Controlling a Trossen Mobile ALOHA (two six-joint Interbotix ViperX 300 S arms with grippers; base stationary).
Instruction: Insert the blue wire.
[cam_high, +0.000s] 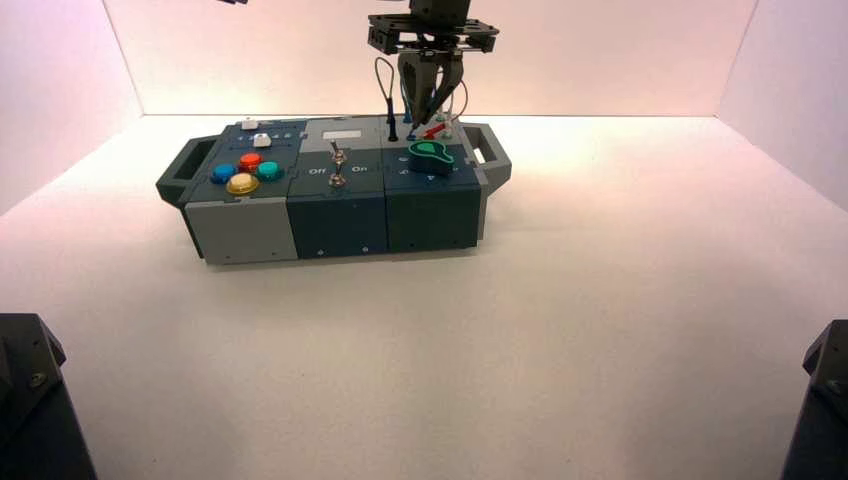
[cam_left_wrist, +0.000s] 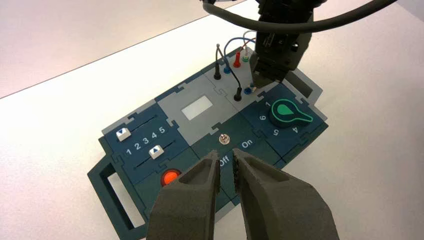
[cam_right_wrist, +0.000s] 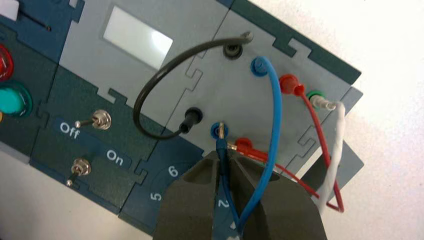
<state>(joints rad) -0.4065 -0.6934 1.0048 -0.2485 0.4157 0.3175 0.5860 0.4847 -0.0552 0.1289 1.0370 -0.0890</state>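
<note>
One blue wire (cam_right_wrist: 275, 121) has an end in the far blue socket (cam_right_wrist: 257, 67); its other plug is gripped by the right end effector (cam_right_wrist: 221, 162), its metal tip at the near blue socket (cam_right_wrist: 215, 130). The left end effector (cam_left_wrist: 226, 157), over the box (cam_left_wrist: 198, 107), is closed.

Right gripper (cam_high: 419, 120): at work, far side of the high view, just left of the robot's centre line. Fingers (cam_right_wrist: 192, 195) point down, tips drawn together. The wrist (cam_high: 436, 12) stands above them, cut by the view's upper edge.

Left gripper (cam_left_wrist: 226, 153): idle, seen in its own wrist view. Fingers closed, lying side by side with a thin gap. The right gripper shows farther off in that view.

Dark arm sections: one (cam_high: 35, 400) at the near left corner, one (cam_high: 825, 400) at the near right, high view.
</note>
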